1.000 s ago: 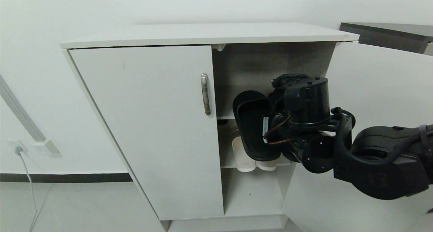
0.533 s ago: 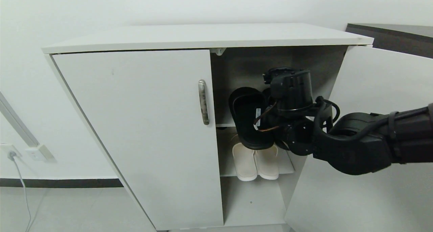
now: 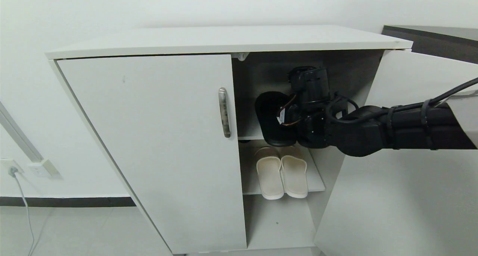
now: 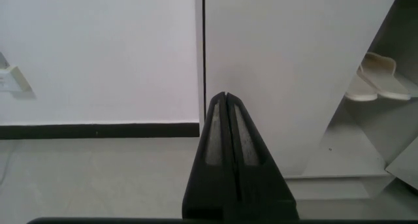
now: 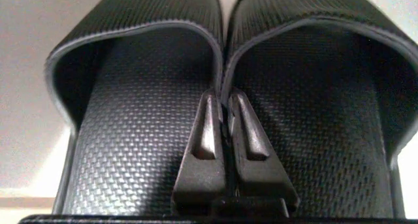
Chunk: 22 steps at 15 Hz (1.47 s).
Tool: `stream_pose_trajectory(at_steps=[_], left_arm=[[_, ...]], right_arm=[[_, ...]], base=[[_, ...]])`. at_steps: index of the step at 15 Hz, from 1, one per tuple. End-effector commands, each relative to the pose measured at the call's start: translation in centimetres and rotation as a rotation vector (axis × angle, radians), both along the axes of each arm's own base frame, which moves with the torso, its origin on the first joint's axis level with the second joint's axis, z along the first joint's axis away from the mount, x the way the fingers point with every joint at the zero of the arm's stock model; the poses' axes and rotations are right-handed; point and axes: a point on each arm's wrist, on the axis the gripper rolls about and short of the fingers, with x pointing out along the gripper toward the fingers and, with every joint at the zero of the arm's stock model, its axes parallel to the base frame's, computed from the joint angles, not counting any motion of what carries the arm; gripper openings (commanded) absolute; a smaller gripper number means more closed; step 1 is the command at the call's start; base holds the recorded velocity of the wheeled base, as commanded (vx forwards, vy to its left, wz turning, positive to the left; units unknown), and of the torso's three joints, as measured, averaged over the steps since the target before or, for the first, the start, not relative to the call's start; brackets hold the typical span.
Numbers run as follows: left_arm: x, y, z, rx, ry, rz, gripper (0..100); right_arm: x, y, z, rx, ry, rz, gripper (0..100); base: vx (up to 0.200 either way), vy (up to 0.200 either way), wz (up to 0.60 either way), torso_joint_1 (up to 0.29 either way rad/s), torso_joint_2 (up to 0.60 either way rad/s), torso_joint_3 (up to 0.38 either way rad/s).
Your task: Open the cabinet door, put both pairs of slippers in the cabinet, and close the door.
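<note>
Right pincer clamps inner edges of black slippers; pair tilted ahead of it, above upper shelf. You lower until soles meet board beneath pincer, then release. White slippers lie one shelf below. Left pincer closed, empty.

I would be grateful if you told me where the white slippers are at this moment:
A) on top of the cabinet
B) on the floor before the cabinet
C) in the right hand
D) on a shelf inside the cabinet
D: the white slippers lie side by side on a shelf inside the open cabinet, below the black slippers that the right hand grips.
</note>
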Motion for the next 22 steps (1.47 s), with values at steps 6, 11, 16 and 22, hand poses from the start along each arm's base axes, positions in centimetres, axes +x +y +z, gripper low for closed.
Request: stream_pose_trajectory(at_steps=[6,11,16,22], left_arm=[[0.0,0.0,0.0,-0.001,0.002,0.002,0],[0.0,0.0,0.0,-0.001,0.002,0.002,0],[0.0,0.0,0.0,-0.001,0.002,0.002,0],[0.0,0.0,0.0,-0.001,0.002,0.002,0]], right_arm=[[1.6,0.1,-0.6,0.007,-0.003,-0.008,0],[1.7,0.2,-0.8,-0.002,0.000,-0.008,0],[0.5,-0.2,-0.1,-0.012,0.000,-0.002,100],[-4.0,-1.6,1.3,-0.020,0.009,0.027,100]], base=[[0.000,0.000,0.00,0.000,0.00,0.000],[0.000,0.000,0.00,0.000,0.00,0.000],[0.000,0.000,0.00,0.000,0.00,0.000],[0.000,0.000,0.00,0.000,0.00,0.000]])
